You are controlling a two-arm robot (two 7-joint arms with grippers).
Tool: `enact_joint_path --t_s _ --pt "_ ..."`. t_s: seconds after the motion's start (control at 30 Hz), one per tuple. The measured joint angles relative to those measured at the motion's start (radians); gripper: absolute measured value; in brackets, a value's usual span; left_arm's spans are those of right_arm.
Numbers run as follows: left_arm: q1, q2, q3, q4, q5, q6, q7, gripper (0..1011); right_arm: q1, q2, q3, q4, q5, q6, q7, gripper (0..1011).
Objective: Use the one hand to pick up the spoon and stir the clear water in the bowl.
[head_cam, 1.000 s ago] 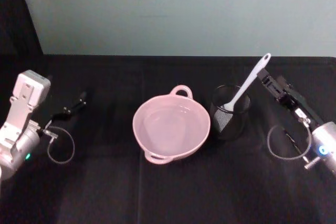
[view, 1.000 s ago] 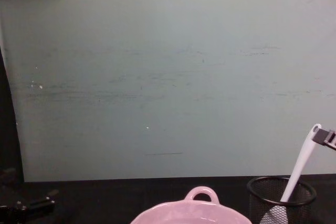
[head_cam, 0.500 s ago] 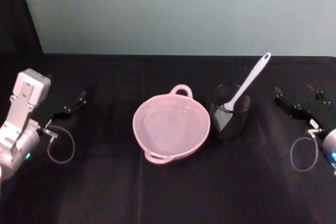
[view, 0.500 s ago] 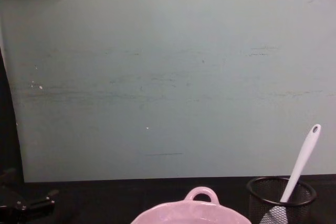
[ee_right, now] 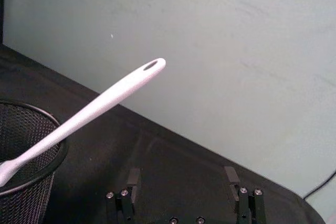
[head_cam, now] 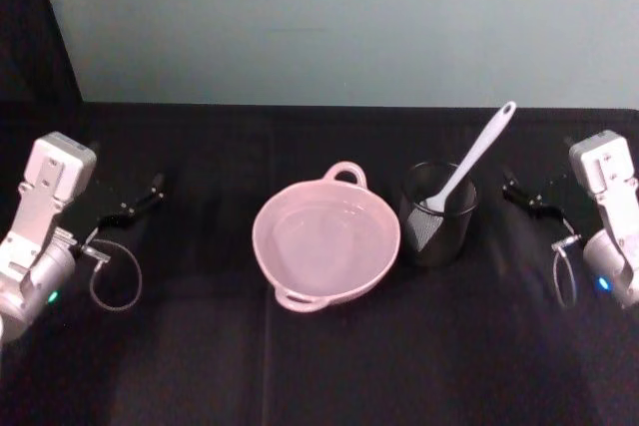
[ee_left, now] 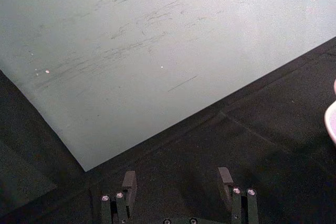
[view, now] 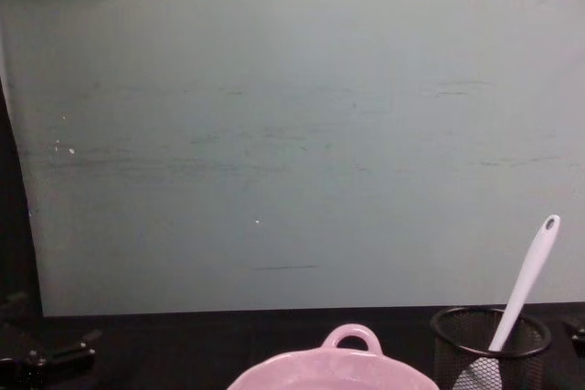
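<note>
Grippers first: our right gripper point(ee_right: 181, 184) sits low at the table's right edge, fingers apart and holding nothing, aimed toward the spoon point(head_cam: 469, 159) so the handle lies ahead of it. Our left gripper point(ee_left: 177, 183) is parked far left, fingers spread too. We see the spoon head-down in the black mesh cup point(head_cam: 437, 213), handle leaning up and right, easy to pinch. Just left stands the pink bowl point(head_cam: 272, 256) with its water point(head_cam: 324, 236). Black cloth point(head_cam: 300, 366) covers the table, with a pale green wall point(view: 292, 134) behind
</note>
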Motion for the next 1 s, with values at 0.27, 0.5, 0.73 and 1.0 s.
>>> enact_joint_path --t_s 0.27,0.5,0.73,1.0 --pt "0.000 0.000 0.000 0.000 0.000 0.000 0.000 1011 0.022 -0.041 0.005 0.083 -0.029 -0.113 0.008 1002" --pt "0.000 0.000 0.000 0.000 0.000 0.000 0.000 1011 0.015 -0.052 0.023 0.072 -0.032 -0.104 0.006 1002" --pt "0.000 0.000 0.000 0.000 0.000 0.000 0.000 1011 0.012 -0.054 0.027 0.068 -0.033 -0.097 0.004 1003" --pt "0.000 0.000 0.000 0.000 0.000 0.000 0.000 1011 0.012 -0.052 0.026 0.068 -0.031 -0.097 0.005 1003"
